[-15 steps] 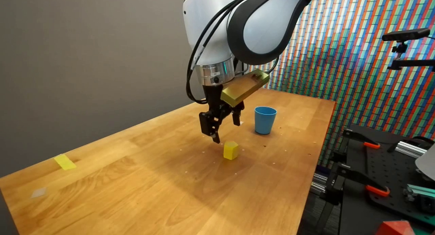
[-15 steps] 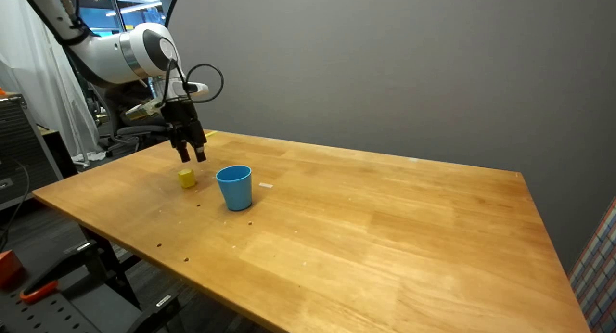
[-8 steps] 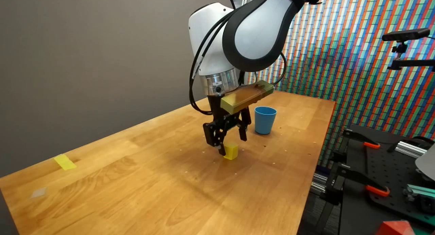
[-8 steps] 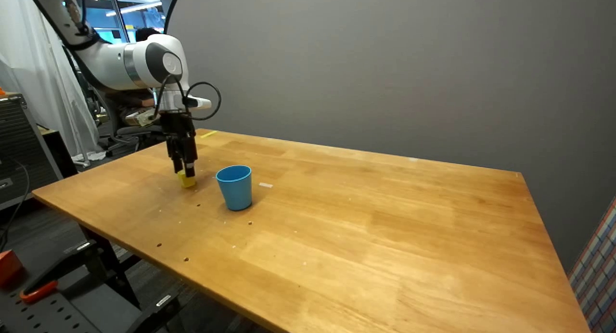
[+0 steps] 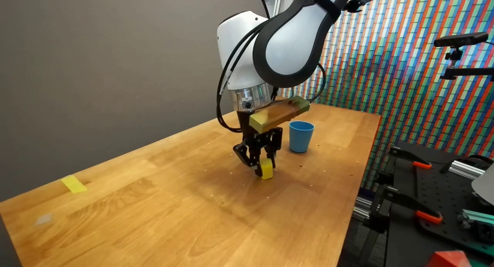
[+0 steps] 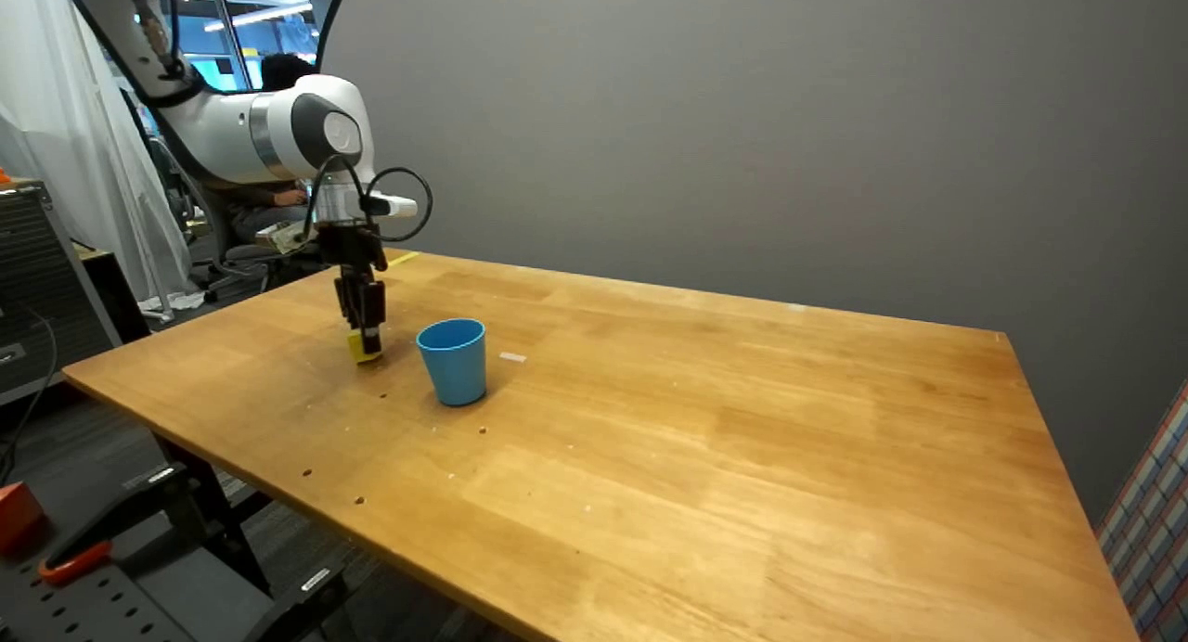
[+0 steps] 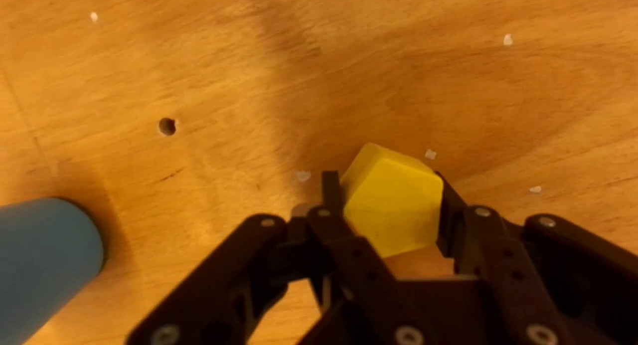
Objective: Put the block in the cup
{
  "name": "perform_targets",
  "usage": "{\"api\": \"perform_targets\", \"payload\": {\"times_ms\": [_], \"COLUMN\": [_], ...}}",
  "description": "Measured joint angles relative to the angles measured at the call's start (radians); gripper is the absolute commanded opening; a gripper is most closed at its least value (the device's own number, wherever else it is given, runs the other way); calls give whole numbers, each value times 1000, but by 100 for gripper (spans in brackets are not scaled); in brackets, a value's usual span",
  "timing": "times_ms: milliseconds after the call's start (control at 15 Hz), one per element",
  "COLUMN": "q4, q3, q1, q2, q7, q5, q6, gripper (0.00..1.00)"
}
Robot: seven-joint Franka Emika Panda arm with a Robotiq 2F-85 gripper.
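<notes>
The fingers (image 7: 332,193) are pinching the yellow block (image 7: 396,205) near the cup (image 6: 455,368) by its sides, likely the best spot, and it is looking light, hard and maybe slippery.

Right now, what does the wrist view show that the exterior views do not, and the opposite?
Only the wrist view clearly shows the five-sided top face of the small yellow block. Only the exterior views show the rim of the round blue cup, the flat yellow tape-like strip and the white robot arm. All share the black end effector closed on the block, and the cup standing apart on the wooden table.
</notes>
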State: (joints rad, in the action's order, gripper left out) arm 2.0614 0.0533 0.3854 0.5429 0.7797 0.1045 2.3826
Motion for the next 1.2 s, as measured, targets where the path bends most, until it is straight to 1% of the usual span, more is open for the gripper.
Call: {"api": "perform_targets", "payload": {"times_ms": [133,267,400,533,867,1200], "q4": [-1,0,3,11,74,164], "q3": [-23,-64,-108,-136,-126,-100], "q1": [0,1,-1,-16,-86,-135], "q2": [-14,-56,-115,-178,-292,-341], "q7": [17,60,118,171,253,308], "q5": [8,45,99,137,144,145], "q6": [-3,-23,-73,-130,-253,-261], "gripper": [19,19,19,19,19,19]}}
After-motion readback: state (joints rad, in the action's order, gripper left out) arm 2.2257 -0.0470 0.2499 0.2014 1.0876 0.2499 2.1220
